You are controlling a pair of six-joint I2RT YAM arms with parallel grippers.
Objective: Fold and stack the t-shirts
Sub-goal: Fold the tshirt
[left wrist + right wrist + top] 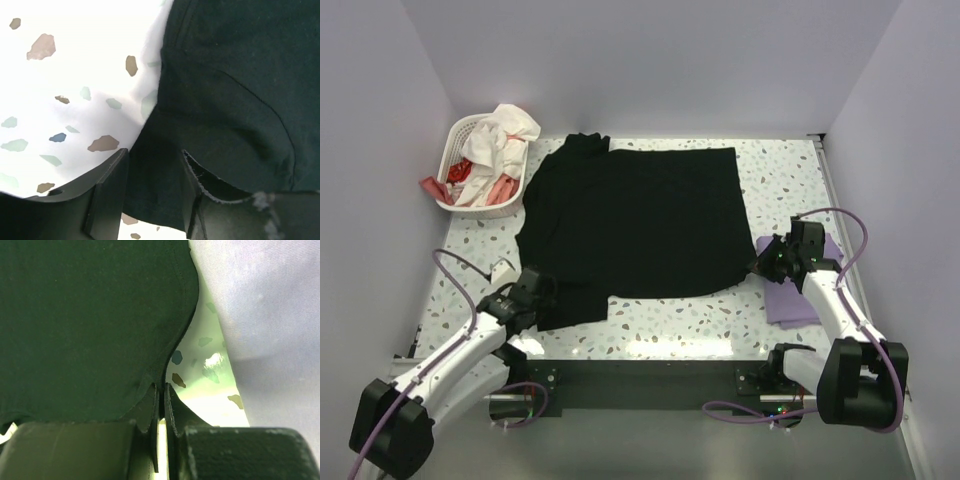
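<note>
The large black t-shirt (640, 215) lies spread flat across the middle of the table. My left gripper (533, 290) is at its near-left corner. In the left wrist view that gripper (153, 152) is open, with a fold of the black t-shirt (230, 75) lying between the fingers. My right gripper (766, 262) is at the near-right corner. In the right wrist view it (161, 386) is shut on the hem of the black t-shirt (85, 315). The folded lavender t-shirt (798, 302) lies under the right arm and also shows in the right wrist view (270, 315).
A white laundry basket (453, 150) holding white and red cloth stands at the far left. The speckled table (670, 325) shows along the near edge. White walls close in the left, back and right sides.
</note>
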